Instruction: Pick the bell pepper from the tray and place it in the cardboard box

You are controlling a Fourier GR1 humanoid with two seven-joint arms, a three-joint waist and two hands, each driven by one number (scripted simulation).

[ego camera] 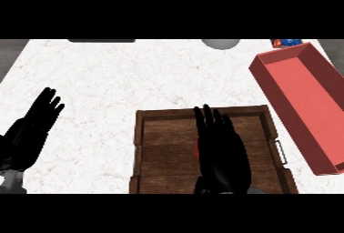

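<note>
Along the counter's far edge sit a dark flat strip point(101, 41), a grey round thing point(220, 43) and a small blue and orange thing point(286, 43), all partly cut off and too small to name. They are well apart from the tray point(168, 136), which lies near the front edge.

The right hand point(218, 150) lies over the tray's middle, fingers straight and together, pointing away, grasping nothing. It hides almost all of the pepper point(195, 148); only a red sliver shows at the hand's left side, inside the tray. Whether the hand touches the pepper cannot be told.

The left hand point(33, 127) rests open at the view's left, fingers up, off the tray.

There is one tray, one pepper and one box point(302, 95). The box is red, long and open-topped, and lies slantwise just right of the tray.

The counter point(121, 77) is white, faintly veined marble. Grey shows beyond its far corners.
</note>
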